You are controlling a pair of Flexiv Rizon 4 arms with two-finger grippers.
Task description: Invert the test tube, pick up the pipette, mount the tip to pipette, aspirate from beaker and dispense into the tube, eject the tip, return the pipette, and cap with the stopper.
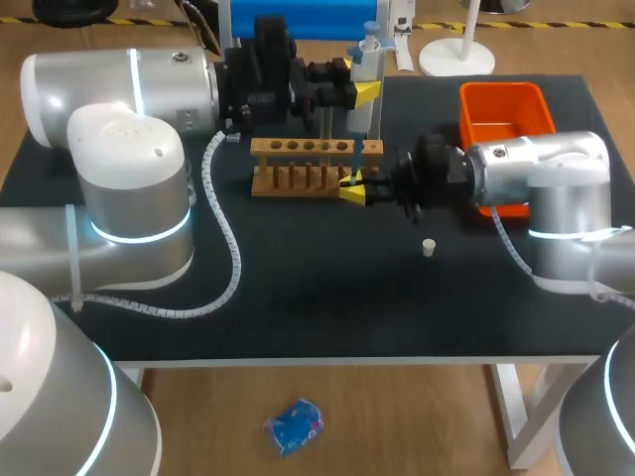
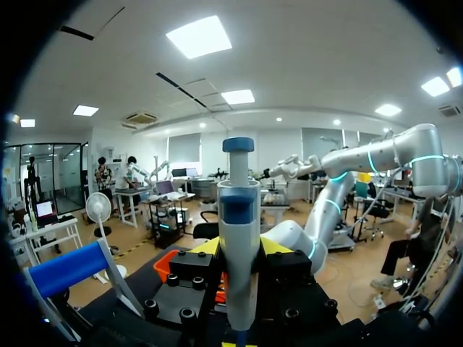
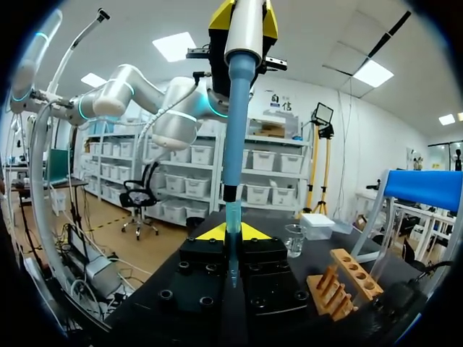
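My left gripper (image 1: pixel 363 93) is shut on the white pipette (image 1: pixel 366 69) and holds it upright above the right end of the wooden rack (image 1: pixel 316 165). In the left wrist view the pipette (image 2: pixel 239 217), with its blue plunger on top, stands between the yellow tips of that gripper (image 2: pixel 239 250). My right gripper (image 1: pixel 354 188) is shut on the thin clear pipette tip (image 1: pixel 353 176) just in front of the rack. The pipette's blue shaft (image 3: pixel 235 123) comes down so that its end points into the pipette tip, held between the right gripper's (image 3: pixel 233 233) fingers. A small white stopper (image 1: pixel 429 247) lies on the mat.
An orange bin (image 1: pixel 504 114) stands at the back right, partly behind my right arm. A glass beaker (image 3: pixel 293 240) sits beyond the rack (image 3: pixel 340 283) in the right wrist view. A blue-topped stand (image 1: pixel 298 18) rises at the table's back edge.
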